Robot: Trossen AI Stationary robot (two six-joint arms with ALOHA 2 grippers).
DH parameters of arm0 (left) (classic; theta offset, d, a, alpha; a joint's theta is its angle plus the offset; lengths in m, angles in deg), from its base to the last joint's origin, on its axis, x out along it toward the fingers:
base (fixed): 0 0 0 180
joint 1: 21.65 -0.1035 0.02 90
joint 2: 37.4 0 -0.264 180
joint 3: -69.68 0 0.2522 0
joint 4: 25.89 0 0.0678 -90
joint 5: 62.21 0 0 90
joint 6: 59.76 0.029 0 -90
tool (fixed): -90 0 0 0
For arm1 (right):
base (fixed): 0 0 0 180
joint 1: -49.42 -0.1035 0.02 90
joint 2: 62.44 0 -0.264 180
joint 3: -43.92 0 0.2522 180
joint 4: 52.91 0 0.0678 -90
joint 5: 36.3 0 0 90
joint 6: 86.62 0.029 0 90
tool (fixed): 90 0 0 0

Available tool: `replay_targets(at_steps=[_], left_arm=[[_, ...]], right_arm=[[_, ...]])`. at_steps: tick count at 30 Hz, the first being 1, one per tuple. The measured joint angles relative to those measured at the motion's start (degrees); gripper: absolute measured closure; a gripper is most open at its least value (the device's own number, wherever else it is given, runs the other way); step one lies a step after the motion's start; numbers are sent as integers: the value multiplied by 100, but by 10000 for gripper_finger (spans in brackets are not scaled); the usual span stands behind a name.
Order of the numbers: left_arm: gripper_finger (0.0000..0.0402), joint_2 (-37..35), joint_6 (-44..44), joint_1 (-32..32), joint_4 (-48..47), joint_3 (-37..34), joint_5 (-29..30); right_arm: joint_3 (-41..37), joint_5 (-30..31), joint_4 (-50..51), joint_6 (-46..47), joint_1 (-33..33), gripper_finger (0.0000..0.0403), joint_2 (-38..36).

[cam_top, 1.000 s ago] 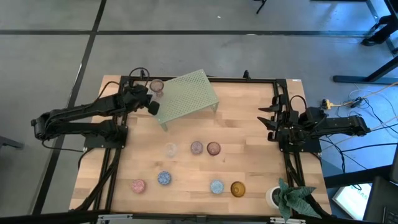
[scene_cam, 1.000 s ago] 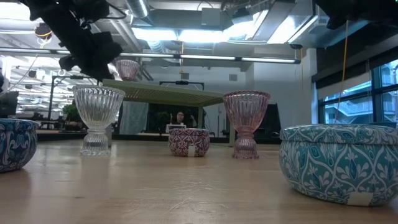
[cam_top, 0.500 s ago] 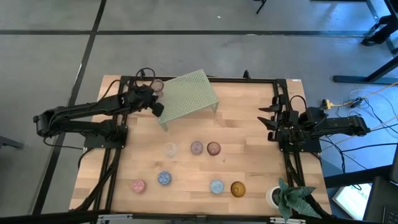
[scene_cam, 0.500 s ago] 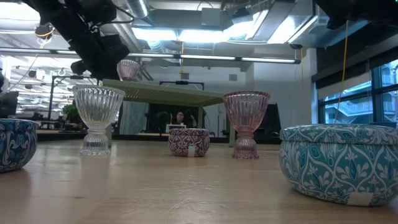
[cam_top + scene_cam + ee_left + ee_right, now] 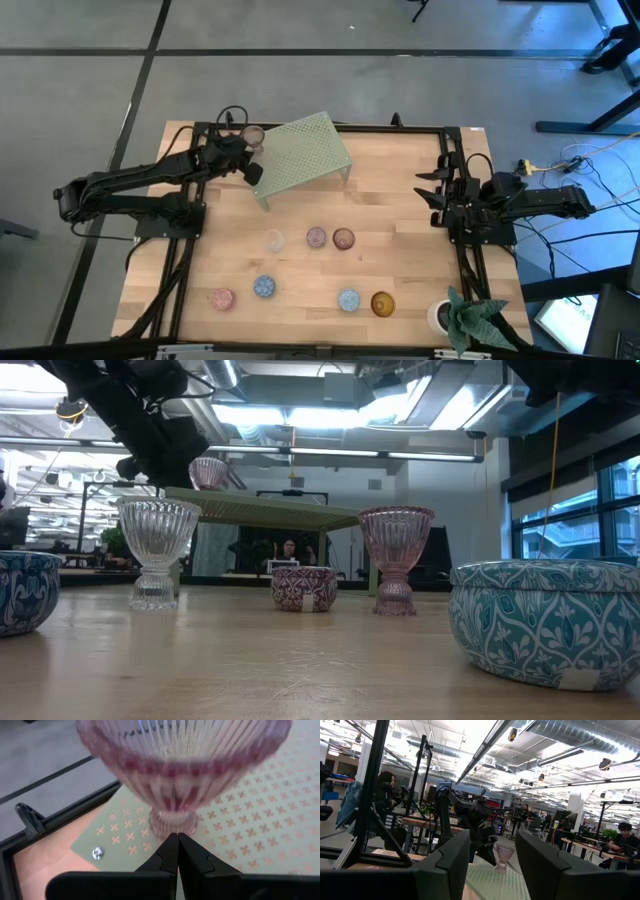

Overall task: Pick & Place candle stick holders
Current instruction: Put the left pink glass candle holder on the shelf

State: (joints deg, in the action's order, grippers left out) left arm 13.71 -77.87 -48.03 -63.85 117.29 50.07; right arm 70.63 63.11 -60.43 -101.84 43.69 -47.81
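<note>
Seven candle stick holders (image 5: 316,237) and tins on the table, one holder on the green rack (image 5: 303,155); left pincer (image 5: 247,160) clenched empty.

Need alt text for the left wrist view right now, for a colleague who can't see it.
The left hand, fingers shut, points at a pink stemmed cup standing on the green rack. The wooden table shows beyond the rack's corner.
</note>
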Motion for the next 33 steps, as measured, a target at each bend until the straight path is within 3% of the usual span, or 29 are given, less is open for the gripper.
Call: replay_targets(at_steps=[6, 24, 33], left_arm=[[400, 0, 4, -1, 122, 0, 149], [400, 636, 281, -164, 859, 0, -159], [400, 399, 284, -169, 747, 0, 270]], right_arm=[[-1, 0, 9, -1, -2, 238, 0], [0, 0, 7, -20, -1, 238, 0], [-1, -1, 17, -16, -2, 238, 0]])
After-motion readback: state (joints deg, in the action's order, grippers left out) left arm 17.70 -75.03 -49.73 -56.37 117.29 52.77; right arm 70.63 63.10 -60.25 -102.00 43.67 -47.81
